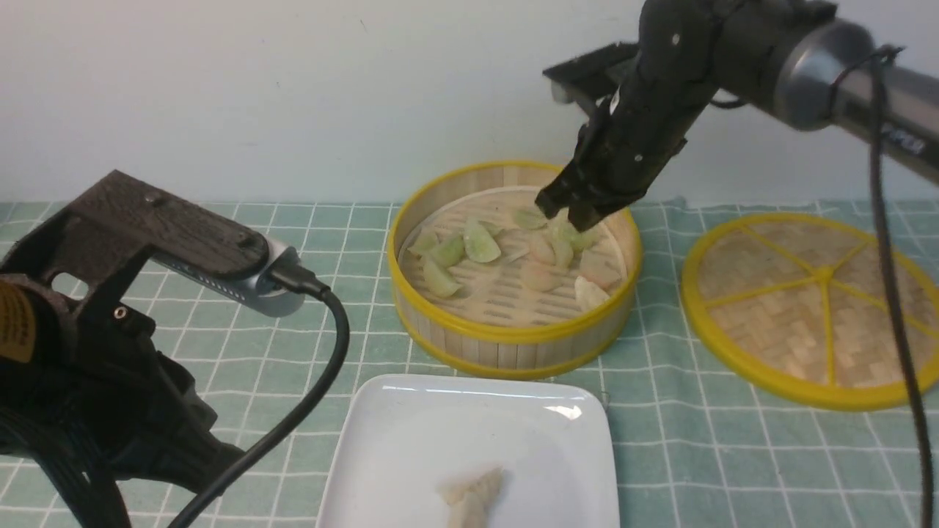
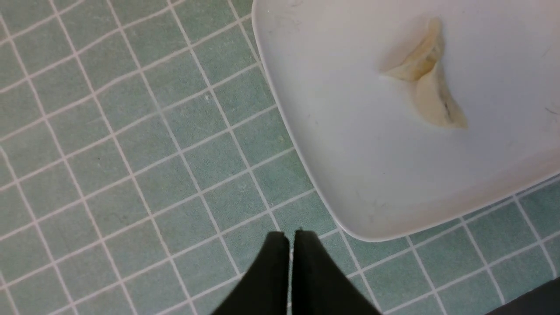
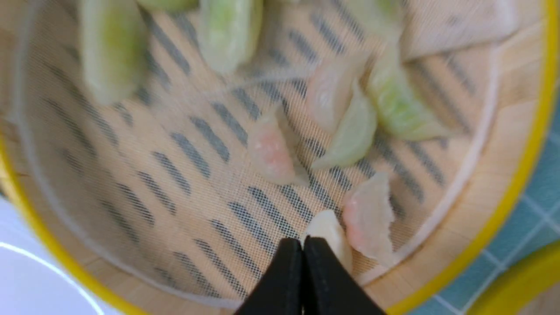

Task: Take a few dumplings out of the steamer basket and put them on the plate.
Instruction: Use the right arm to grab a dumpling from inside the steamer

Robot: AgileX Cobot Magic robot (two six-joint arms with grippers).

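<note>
Currently the right gripper (image 1: 568,209) hangs over the steamer basket (image 1: 506,341), jaws pressed together, holding nothing. One cream-white dumpling (image 1: 591,292) lies by the basket's near rim; two dumplings rest on the plate (image 1: 396,447). The left gripper (image 2: 290,245), likewise closed and empty, hangs beside the plate.

Left claw (image 2: 291,239) closed, raised; right claw (image 3: 302,246) closed, lower, tilted downward.
</note>
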